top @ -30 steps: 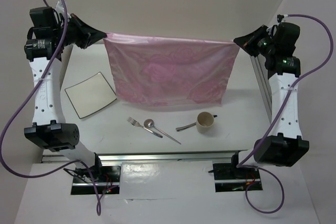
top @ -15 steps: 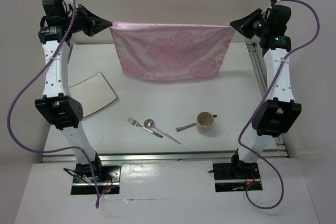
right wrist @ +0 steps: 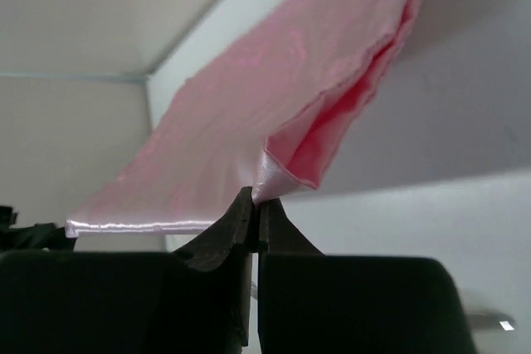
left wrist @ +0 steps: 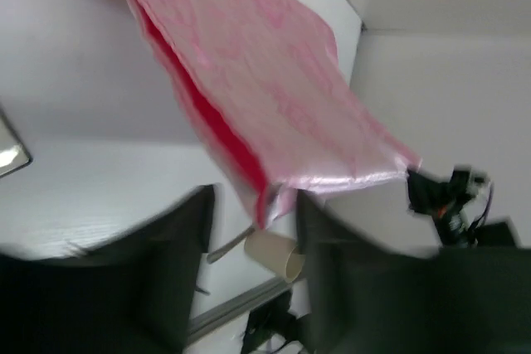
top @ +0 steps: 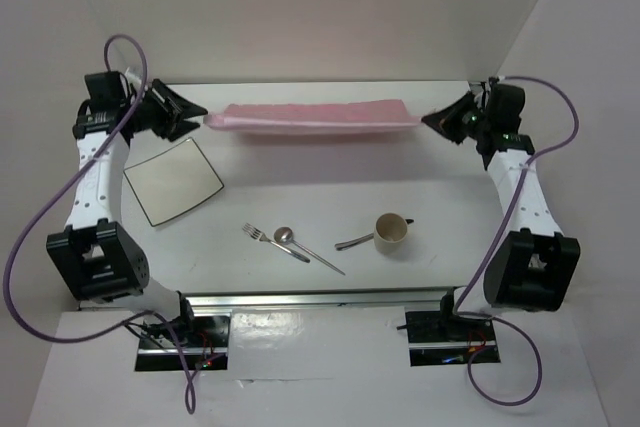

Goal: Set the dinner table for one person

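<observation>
Corner pinch by the right claw (right wrist: 255, 213)
Its black jaws meet on a shiny pink satin cloth (right wrist: 274, 105), which stretches away above the matte white surface (right wrist: 415, 230).

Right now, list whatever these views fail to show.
- Left wrist view: blur; unclear whether the open left gripper touches the corner of the shiny pink rectangular cloth.
- Top view: that cloth hides the matte white tabletop beneath it.
- Right wrist view: the right gripper blocks the metal cutlery.

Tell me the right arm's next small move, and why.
Probably open the right end effector: the pink cloth stretches low over the far side of the dinner table, the left end effector stands open around its corner, the right one pinches.
</observation>
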Robot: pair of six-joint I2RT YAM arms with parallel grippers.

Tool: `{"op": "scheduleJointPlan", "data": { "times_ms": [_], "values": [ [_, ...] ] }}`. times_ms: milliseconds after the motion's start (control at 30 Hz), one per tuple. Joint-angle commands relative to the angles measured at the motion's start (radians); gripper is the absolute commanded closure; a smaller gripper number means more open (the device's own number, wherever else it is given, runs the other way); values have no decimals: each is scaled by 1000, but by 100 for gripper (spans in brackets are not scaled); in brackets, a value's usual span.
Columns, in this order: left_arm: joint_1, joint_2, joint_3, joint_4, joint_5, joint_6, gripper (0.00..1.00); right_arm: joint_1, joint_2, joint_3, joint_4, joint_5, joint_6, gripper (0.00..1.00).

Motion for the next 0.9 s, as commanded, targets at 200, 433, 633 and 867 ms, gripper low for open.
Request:
{"op": "scheduleJointPlan", "data": {
  "times_ms": [200,433,633,867],
  "values": [
    [70,-160,-214,-119,-169,229,1,-7,-219,-329,-101,168,-173,1],
    [-121,10,-104,-122,-226,240,100,40,-53,-183,-187,306,-226,13],
    [-307,225,-104,-94,-335,215,100,151,177,-55,-232,360,-255,100],
    [-372,320,-153,-48,-456,188,100,172,301,-68,-219,385,-255,100]
  ]
}}
